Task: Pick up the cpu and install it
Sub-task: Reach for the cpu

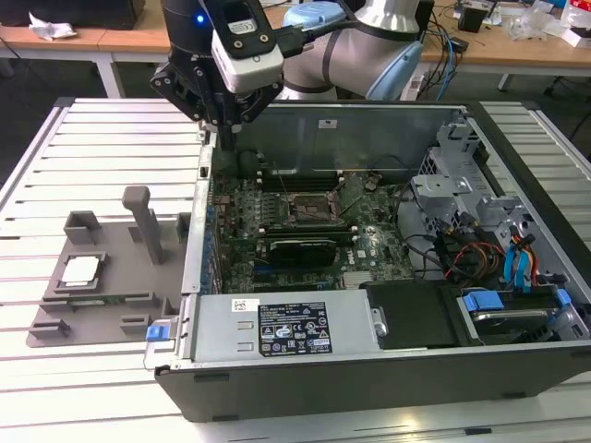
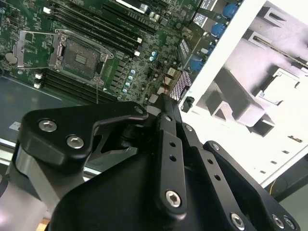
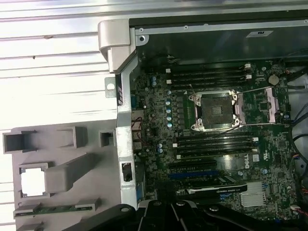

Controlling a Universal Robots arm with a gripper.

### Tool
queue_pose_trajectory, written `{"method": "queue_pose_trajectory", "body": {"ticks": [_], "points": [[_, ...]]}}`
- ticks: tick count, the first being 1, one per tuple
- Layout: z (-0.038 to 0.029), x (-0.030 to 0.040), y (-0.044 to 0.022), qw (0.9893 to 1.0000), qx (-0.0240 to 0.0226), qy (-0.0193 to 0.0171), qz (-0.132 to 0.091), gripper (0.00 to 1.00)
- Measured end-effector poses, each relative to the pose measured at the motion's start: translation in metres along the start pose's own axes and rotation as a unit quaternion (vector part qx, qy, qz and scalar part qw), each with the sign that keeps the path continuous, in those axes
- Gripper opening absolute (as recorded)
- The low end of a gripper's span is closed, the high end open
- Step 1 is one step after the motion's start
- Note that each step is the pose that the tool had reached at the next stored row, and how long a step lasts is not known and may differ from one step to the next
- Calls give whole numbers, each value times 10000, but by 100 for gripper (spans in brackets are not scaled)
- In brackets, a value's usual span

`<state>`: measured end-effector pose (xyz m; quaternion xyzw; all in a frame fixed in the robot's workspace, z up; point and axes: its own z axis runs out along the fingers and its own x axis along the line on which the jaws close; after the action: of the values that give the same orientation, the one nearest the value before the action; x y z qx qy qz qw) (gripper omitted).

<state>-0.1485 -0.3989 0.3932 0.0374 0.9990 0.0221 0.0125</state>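
cpu: The cpu (image 1: 81, 269) lies flat in a shallow square recess of the fixture (image 1: 118, 293), on the bench (image 1: 92, 148) to the exterior view's left of the case (image 1: 277, 388). In the first wrist view it shows as a pale square (image 3: 33, 182) beside a tall post (image 3: 72, 168).
gripper: The gripper (image 1: 224, 138) hangs above the case's back corner, at the wall nearest the fixture and well apart from the cpu. In the second wrist view its jaws (image 2: 163, 98) look drawn together, with nothing between them.
socket: The socket (image 1: 309, 208) on the motherboard looks empty. In the first wrist view its frame (image 3: 215, 111) appears unlatched, with the dark contact field bare.
weight: Likely very light; lifting it should take almost no force.
stiffness: A rigid plate that will not flex or give under the jaws.
surface: The smooth metal top is probably slippery, and the thin profile leaves little edge to catch.
fragility: The metal lid is tough, but the underside contacts and the socket's own pins probably damage easily, so tilting or dragging looks risky.
hold: Two opposite edges, pinched squarely and kept level, seem the best place; the recess walls sit close around it, leaving little room.
hazard: The post (image 1: 138, 221) stands near the recess and could foul an approach.
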Motion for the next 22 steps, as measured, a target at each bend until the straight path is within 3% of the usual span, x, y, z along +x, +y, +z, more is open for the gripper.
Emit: {"method": "queue_pose_trajectory", "body": {"ticks": [10,16,22], "points": [[-6,229,-17,10000,0,0,0,11],[-13,459,-34,10000,1,0,1,11],[-14,554,-41,10000,0,0,0,11]]}}
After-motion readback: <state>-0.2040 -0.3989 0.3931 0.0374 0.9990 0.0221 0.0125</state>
